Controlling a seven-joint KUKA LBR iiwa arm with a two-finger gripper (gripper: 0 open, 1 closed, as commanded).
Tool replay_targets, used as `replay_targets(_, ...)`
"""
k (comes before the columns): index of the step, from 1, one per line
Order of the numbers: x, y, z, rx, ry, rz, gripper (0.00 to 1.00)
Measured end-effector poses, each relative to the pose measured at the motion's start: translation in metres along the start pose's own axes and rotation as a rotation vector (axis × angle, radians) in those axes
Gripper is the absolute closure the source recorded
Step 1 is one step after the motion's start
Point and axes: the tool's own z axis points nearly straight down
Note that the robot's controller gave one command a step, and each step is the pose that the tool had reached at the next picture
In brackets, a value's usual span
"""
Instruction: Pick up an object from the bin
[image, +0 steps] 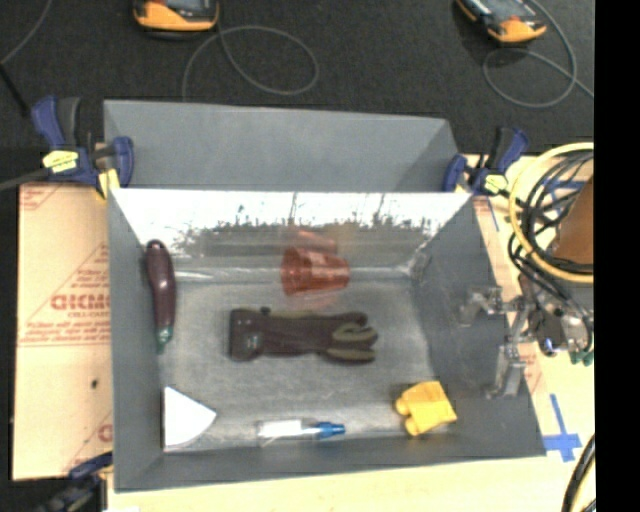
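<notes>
A pale tan board lies under the grey bin (275, 150), and the pick looks not yet begun. Every thing in sight lies on the bin's bottom and none is raised, so by my judgement choosing a thing, going down to it, closing on it and lifting it out are all left to do. The gripper (497, 345) hangs to the right of the glove (300, 335), well apart from it, over the bin's sloping right wall and not over the flat bottom. Whether it is open or closed I cannot tell, and nothing from the bin shows in it. The glove, dark brown and lying flat with its cuff to the left, is the largest thing and sits mid-bin. Just behind the glove, toward the back wall, is a red see-through lump (315, 270), perhaps a crumpled cup. Far left of the glove, against the left wall, a purple stick (159, 290) lies lengthwise along that wall. In front of the glove and to its right is a yellow block (425, 408), which is the thing nearest the gripper, a little forward of it and toward the glove's side. It seems the likeliest pick, though the task names none. In front of the glove and to its left, in the corner, rests a white wedge (183, 415). Straight in front of the glove, along the near wall, lies a white pen (298, 430) with a blue tip pointing right.
</notes>
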Motion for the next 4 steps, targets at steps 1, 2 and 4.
replay_targets(1, -0.050, 0.034, 0.024, 0.001, -0.003, 0.046, 0.00)
replay_targets(2, -0.062, 0.058, 0.042, 0.000, -0.004, -0.003, 0.00)
replay_targets(4, -0.031, 0.093, 0.126, -0.001, -0.008, 0.156, 0.00)
